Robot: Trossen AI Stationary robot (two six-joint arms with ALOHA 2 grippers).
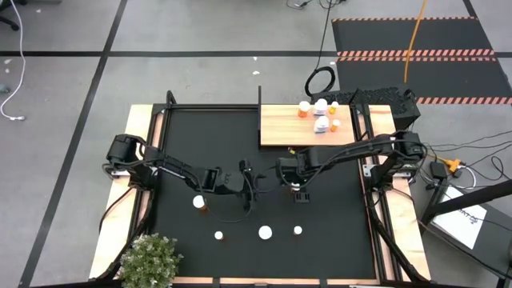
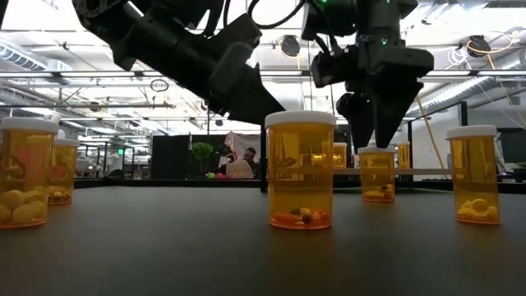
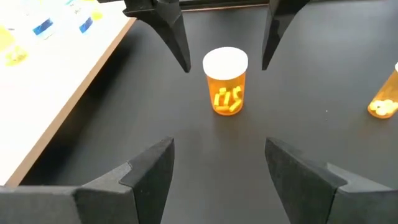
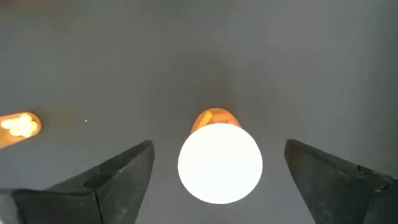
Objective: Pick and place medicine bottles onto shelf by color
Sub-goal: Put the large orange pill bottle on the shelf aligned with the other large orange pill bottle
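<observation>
An orange medicine bottle with a white cap (image 3: 225,81) stands upright on the black mat (image 1: 336,208). My right gripper (image 4: 219,144) is open and points down over it, one finger on either side of the cap (image 4: 219,163), touching nothing. The low view shows the gripper (image 2: 378,136) just above this bottle (image 2: 377,174). My left gripper (image 3: 217,149) is open and empty on the bottle's left side (image 1: 254,182), pointing slantwise down toward it. The light-wood shelf (image 1: 280,128) lies at the mat's far side and bears several bottles (image 1: 320,116).
Other bottles stand on the mat toward the near edge: one at the left (image 1: 200,203), then one (image 1: 218,235), a larger one (image 1: 265,233) and one (image 1: 298,230). A potted plant (image 1: 150,260) stands at the near left corner.
</observation>
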